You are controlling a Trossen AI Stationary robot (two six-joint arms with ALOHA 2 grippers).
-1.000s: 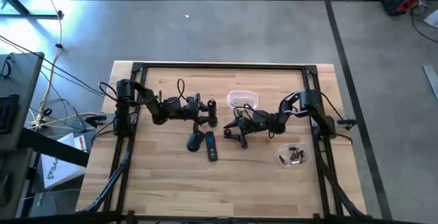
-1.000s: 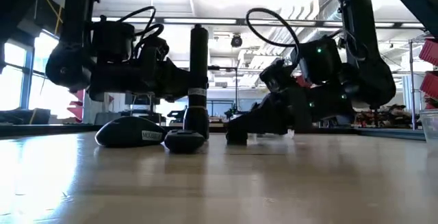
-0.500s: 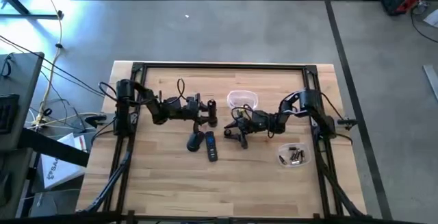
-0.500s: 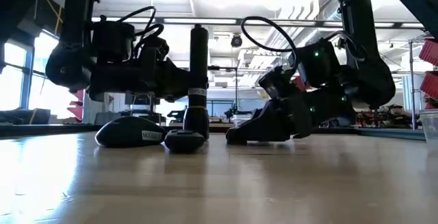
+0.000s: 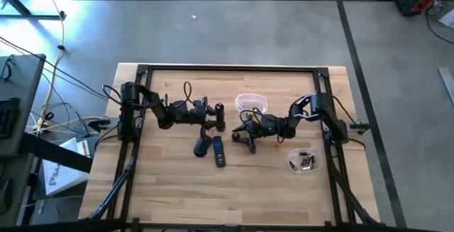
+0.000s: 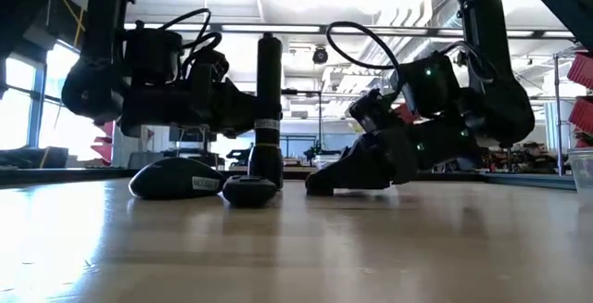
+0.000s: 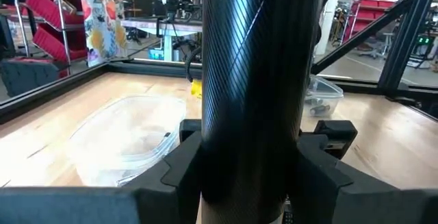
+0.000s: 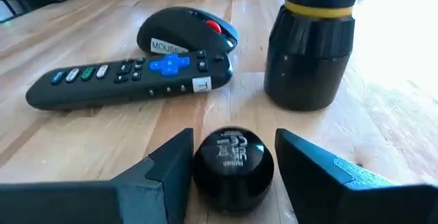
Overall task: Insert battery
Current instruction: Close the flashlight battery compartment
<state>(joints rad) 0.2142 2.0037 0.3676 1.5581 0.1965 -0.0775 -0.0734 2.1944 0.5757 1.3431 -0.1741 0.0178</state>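
The bench (image 5: 170, 189) carried everything. The left jaws (image 5: 217, 116) were clamped on an upright flashlight (image 6: 268, 108) standing near the middle. The right jaws (image 8: 229, 159) sat low on the wood, close in on either side of a round black cap (image 8: 231, 162). Beyond lay a remote (image 8: 130, 80) and a mouse (image 8: 186, 31). Batteries (image 5: 306, 162) lay in a clear dish (image 5: 315, 167) by the right edge, well apart from both jaws.
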